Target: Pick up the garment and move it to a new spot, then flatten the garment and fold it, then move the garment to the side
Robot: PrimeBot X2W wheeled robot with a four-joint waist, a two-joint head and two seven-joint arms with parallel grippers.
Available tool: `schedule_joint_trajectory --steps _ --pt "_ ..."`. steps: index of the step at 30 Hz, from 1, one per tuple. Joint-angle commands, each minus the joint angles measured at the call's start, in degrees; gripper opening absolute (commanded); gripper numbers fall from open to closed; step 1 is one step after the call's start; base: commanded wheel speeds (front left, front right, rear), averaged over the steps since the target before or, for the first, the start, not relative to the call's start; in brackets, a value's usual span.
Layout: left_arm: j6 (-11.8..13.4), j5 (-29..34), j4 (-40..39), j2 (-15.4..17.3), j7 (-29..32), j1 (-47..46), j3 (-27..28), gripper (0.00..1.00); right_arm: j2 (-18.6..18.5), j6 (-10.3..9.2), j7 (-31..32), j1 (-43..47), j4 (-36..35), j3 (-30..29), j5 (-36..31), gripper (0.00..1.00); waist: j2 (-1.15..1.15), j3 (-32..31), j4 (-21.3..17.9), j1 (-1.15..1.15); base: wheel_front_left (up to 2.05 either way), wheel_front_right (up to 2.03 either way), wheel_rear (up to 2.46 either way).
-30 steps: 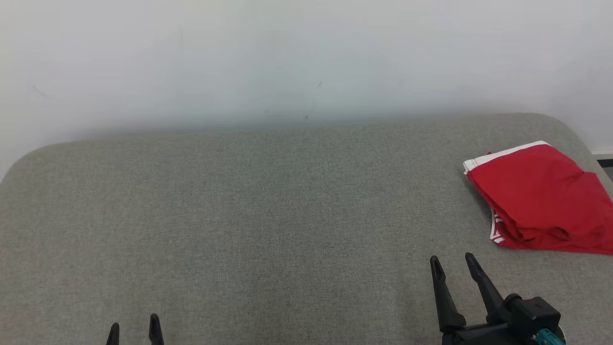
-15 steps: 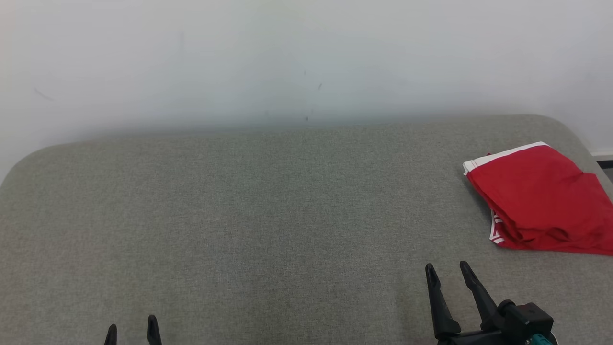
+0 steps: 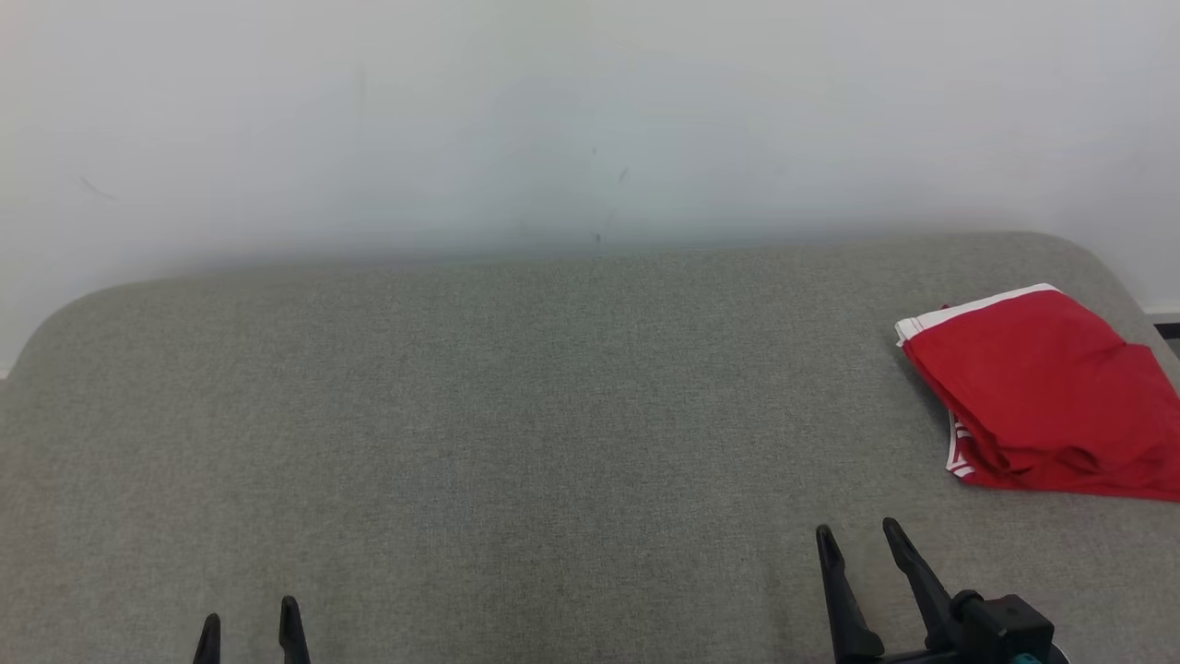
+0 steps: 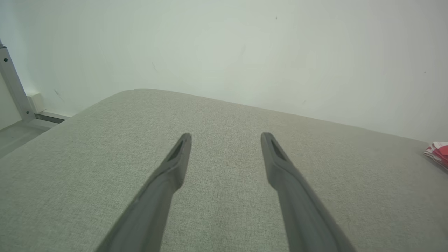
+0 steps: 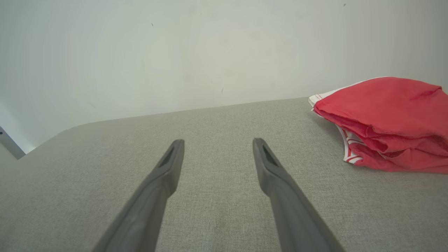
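A red garment point(image 3: 1046, 392) with white striped trim lies folded at the far right of the grey upholstered surface point(image 3: 516, 424). In the right wrist view the garment point(image 5: 385, 122) sits to the right of my fingers, apart from them. My right gripper point(image 3: 857, 539) stands open near the front edge, below and left of the garment, holding nothing. My left gripper point(image 3: 249, 622) is open at the lower left, far from the garment, with just its fingertips showing. A sliver of the garment point(image 4: 439, 154) appears at the right edge of the left wrist view.
A pale wall point(image 3: 553, 120) rises right behind the surface. The surface has rounded corners at back left and back right. A metal frame leg point(image 4: 14, 91) and floor lie beyond its left edge.
The right gripper has barely moved and stays about as near the garment as before. The whole picture has shifted slightly down, so the camera moved. The garment lies as before.
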Motion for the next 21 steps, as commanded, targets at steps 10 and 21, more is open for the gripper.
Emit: schedule_joint_trajectory --steps 10,21 --pt "1.2 0.7 -1.1 0.0 -0.2 0.7 -0.7 1.0 0.3 0.0 0.1 0.5 -0.3 -0.3 -0.1 1.0 0.0 -0.9 -0.3 0.0 0.0 0.0 0.0" --pt "1.7 -0.2 1.3 -0.2 0.5 0.8 -1.5 0.0 0.0 0.0 0.5 1.0 1.8 -0.2 1.2 0.0 0.0 -1.1 -0.2 0.0 0.0 0.0 0.0"
